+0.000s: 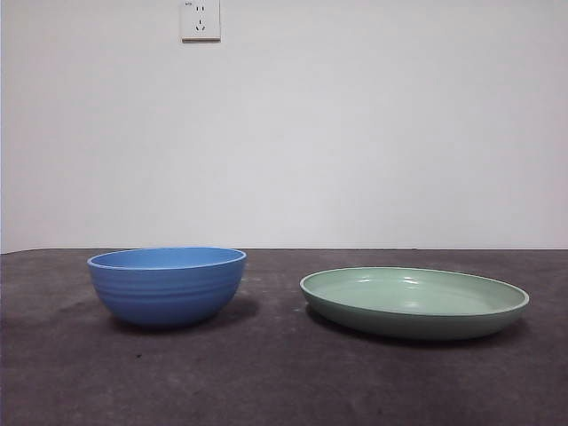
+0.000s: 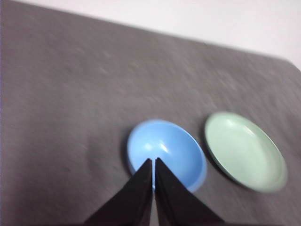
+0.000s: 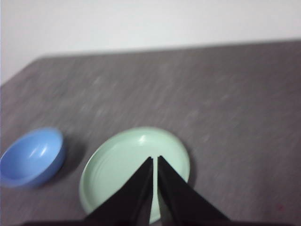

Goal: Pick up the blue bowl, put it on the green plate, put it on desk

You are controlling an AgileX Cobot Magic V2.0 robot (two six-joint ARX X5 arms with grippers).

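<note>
We find the blue bowl upright on the desk, beside the green plate, apart. Left gripper and right gripper hang above, jaws pressed together, holding nothing.

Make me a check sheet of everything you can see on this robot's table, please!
Surface: the desk, dark grey-brown, matte, mottled.
Job's things: the blue bowl stands upright on the desk, with nothing in it; the green plate lies flat beside it, apart, not touching, also with nothing on it.
Clutter: nothing seen.
Grippers: left end effector above the blue bowl, jaws shut, holding nothing; right end effector above the green plate, jaws shut, holding nothing. Neither shows in the front view.
Cables: nothing seen.
Surroundings: plain white wall with a white wall socket.
</note>
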